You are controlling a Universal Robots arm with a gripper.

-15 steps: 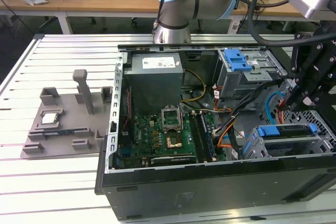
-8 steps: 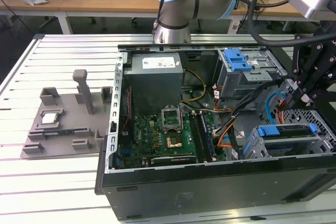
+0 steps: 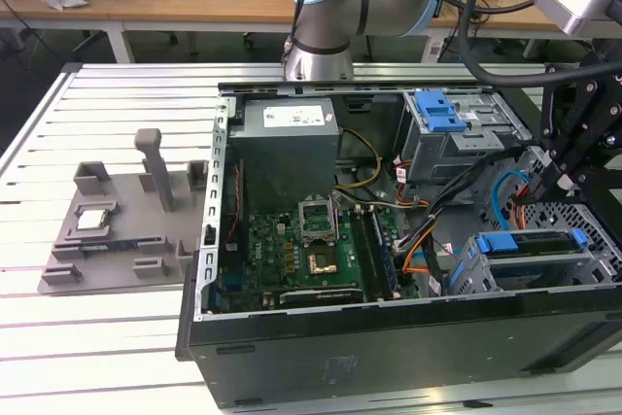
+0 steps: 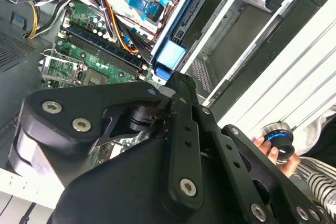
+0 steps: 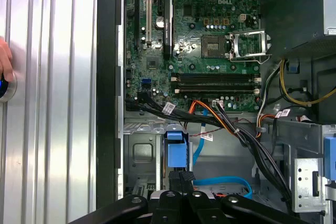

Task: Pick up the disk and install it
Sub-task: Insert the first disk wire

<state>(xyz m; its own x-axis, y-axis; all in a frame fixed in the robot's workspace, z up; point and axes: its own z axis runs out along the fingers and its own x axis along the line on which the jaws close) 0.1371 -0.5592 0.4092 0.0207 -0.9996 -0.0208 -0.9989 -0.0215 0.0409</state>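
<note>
Where it sits, the disk (image 3: pixel 530 243) looks blue-railed.

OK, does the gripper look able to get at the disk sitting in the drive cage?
Probably yes. In the first wrist view the gripper sits right at the blue end of the disk, nothing lies between them, and the blue cable runs off to one side.

exterior view — high, oblique over case (image 3: pixel 389 342) | both wrist views — close, share motherboard (image 4: pixel 86 22) (image 5: pixel 199 3)
</note>
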